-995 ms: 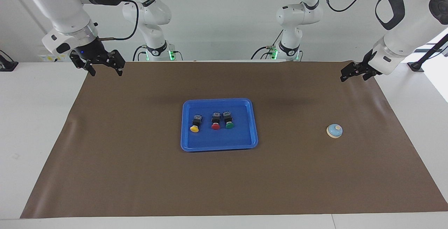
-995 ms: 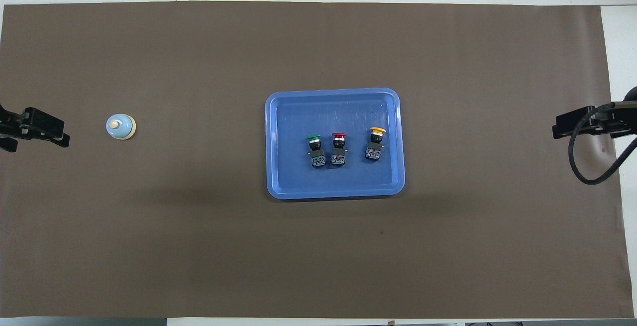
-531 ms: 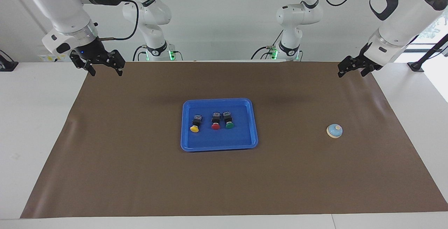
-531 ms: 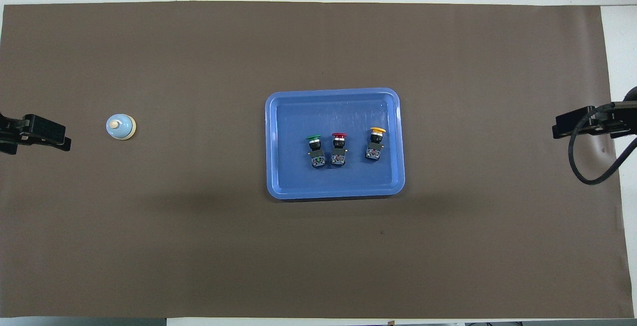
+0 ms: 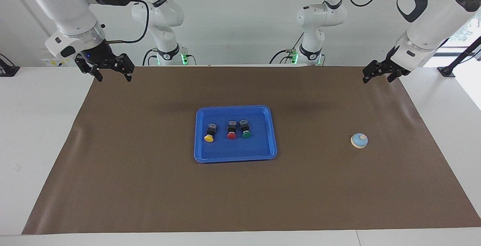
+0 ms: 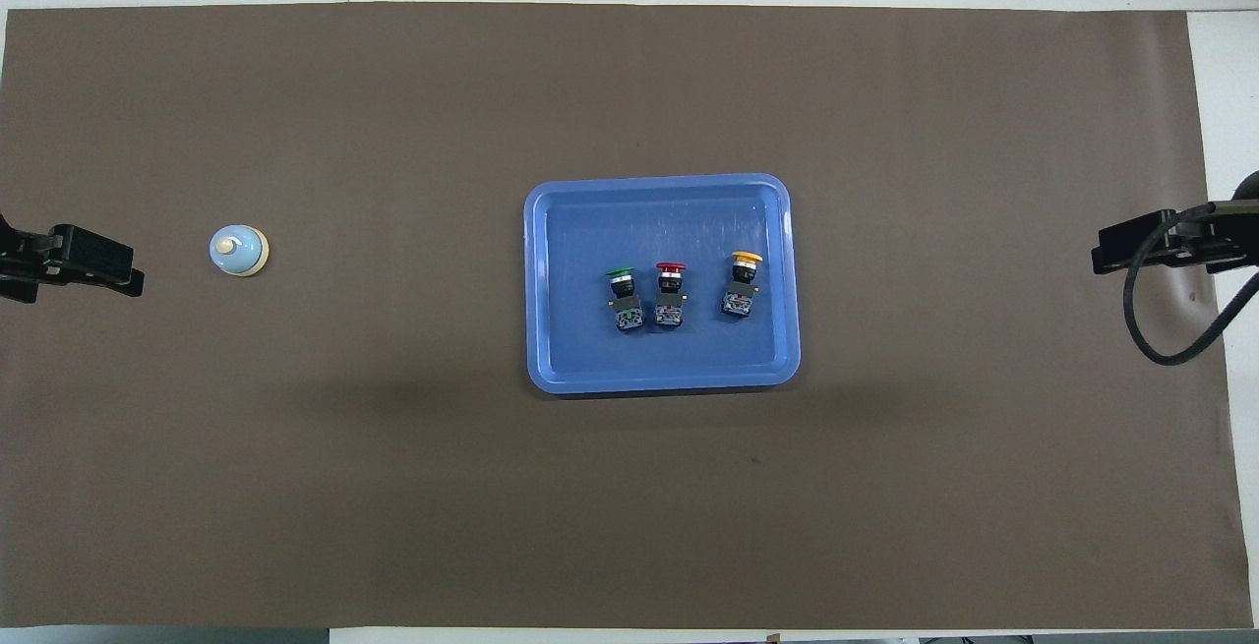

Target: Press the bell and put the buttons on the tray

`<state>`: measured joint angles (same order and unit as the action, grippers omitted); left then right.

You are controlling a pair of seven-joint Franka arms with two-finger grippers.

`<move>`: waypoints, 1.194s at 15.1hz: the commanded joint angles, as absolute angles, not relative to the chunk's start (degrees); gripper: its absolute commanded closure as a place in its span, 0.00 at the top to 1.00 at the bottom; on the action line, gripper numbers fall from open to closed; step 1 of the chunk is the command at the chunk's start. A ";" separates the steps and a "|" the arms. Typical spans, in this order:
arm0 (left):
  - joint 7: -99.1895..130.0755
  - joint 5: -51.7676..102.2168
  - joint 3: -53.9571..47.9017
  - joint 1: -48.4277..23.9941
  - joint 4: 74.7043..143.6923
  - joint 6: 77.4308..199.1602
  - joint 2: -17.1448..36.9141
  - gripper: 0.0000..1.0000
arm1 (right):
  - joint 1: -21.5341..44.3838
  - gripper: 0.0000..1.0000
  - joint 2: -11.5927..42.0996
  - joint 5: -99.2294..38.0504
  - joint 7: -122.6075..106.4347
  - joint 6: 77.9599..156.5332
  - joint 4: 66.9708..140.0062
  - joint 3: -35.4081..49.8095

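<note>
You can see the tray (image 5: 235,157) in the middle of the brown mat (image 5: 150,186). All three buttons lie inside it in a row, on their sides, with their caps pointing away from the robots. The yellow button (image 5: 209,132) is closest to the right arm's end. The red button (image 5: 231,130) is in the middle. The green button (image 5: 245,129) is just beside the red one, toward the left arm's end. The red and green ones sit close together, and the yellow one lies a bit apart from them.

You find the bell (image 5: 359,140) standing by itself on the mat, well apart from the tray, toward the left arm's end.

Your left gripper (image 5: 378,75) hangs in the air over the middle of the mat's edge at its own end, and its fingers are spread with nothing in them. Your right gripper (image 5: 111,74) hangs over the middle of the mat's edge at its end. Its fingers are spread too, and they hold nothing.
</note>
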<state>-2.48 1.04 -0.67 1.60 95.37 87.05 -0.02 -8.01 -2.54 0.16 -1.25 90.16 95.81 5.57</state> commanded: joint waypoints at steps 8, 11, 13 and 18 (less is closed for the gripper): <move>-3.43 0.62 -0.09 0.35 93.52 88.16 0.97 1.00 | -8.88 1.00 -3.25 0.70 -2.64 89.56 96.24 6.24; -2.81 0.88 -0.09 0.44 93.08 88.50 0.97 1.00 | -8.88 1.00 -3.25 0.70 -2.64 89.56 96.24 6.24; -2.81 1.32 -0.09 0.44 91.50 88.24 1.14 1.00 | -8.88 1.00 -3.25 0.70 -2.64 89.56 96.24 6.24; -2.72 1.23 -0.09 0.53 91.76 88.33 1.14 1.00 | -8.88 1.00 -3.25 0.70 -2.64 89.56 96.24 6.24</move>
<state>-2.70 1.04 -0.64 1.01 92.93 88.94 0.30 -8.01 -2.54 0.16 -1.25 90.16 95.81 5.57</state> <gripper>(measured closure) 0.000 0.000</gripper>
